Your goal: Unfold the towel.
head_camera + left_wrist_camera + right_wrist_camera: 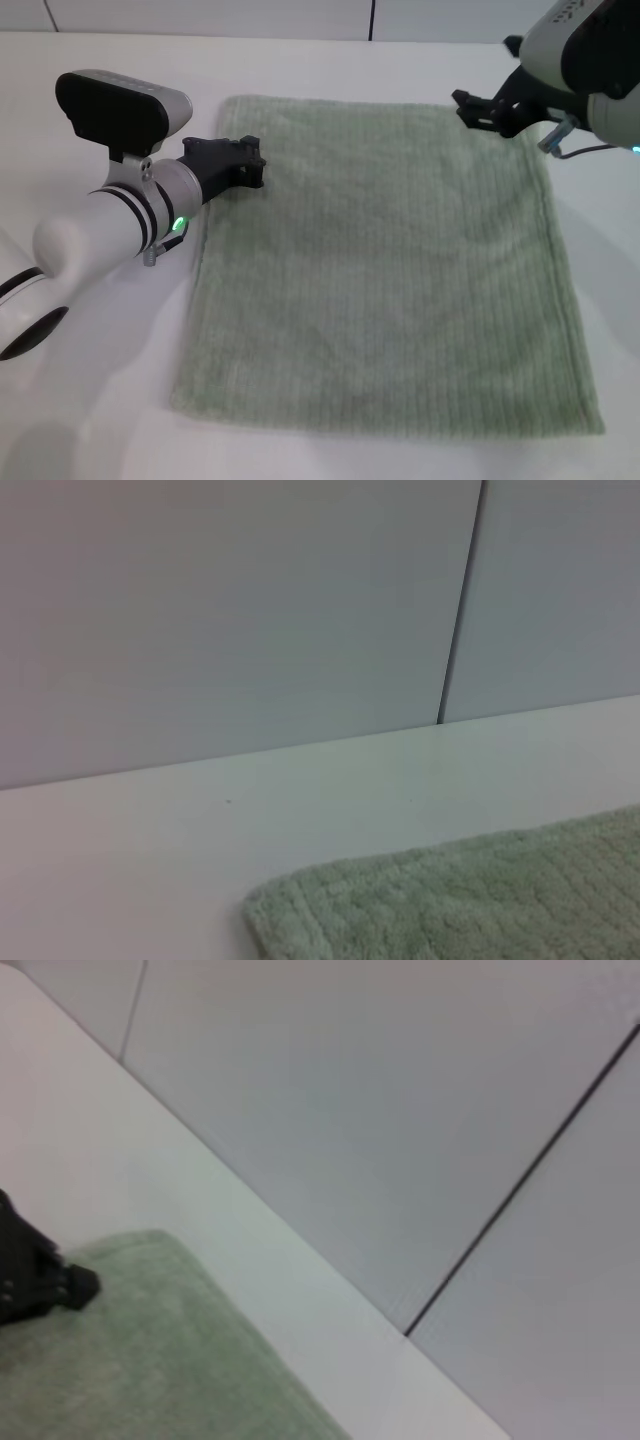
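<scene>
table (330,65): white, smooth | wall (230,610): pale grey panels, dark vertical seams | light: soft, even

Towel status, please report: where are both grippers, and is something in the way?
Left gripper at far left corner, right gripper at far right corner. Towel lies spread flat on table. Nothing in the way.

surface: white table (110,400), I see it run back to a pale panelled wall (240,610) | on it: towel (385,265), sage-green, ribbed, spread flat in one layer, roughly square, hems visible | placement: about centre, far edge near the wall, bare tabletop all round | nothing else I can see lying on it
</scene>
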Controlling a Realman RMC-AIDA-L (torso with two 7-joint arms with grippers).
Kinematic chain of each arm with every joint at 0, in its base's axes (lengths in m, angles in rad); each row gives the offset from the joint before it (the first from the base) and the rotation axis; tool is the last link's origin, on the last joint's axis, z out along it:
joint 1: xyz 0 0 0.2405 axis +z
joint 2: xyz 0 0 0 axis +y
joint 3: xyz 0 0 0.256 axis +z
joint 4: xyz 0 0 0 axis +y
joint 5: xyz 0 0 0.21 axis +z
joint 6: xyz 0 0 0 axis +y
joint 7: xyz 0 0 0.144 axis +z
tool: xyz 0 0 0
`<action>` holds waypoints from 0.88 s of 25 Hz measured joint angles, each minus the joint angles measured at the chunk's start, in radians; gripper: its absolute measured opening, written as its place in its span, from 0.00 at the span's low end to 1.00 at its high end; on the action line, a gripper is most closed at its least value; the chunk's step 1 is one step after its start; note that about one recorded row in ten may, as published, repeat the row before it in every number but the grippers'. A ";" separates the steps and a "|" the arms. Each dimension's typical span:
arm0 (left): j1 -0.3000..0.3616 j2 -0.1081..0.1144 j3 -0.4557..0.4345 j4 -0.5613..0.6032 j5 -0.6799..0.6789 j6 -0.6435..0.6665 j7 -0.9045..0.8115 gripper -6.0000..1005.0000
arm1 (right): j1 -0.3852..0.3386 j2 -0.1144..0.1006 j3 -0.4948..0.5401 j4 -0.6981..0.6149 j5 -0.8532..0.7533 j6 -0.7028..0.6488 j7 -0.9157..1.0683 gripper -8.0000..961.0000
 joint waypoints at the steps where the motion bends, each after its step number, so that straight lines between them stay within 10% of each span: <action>1: 0.000 0.000 0.000 0.000 0.000 0.000 0.000 0.02 | -0.001 0.000 -0.001 0.000 -0.010 -0.005 0.008 0.71; 22: 0.007 0.002 -0.003 -0.002 0.000 0.000 0.000 0.03 | -0.152 0.008 -0.058 -0.132 -0.091 -0.640 0.198 0.79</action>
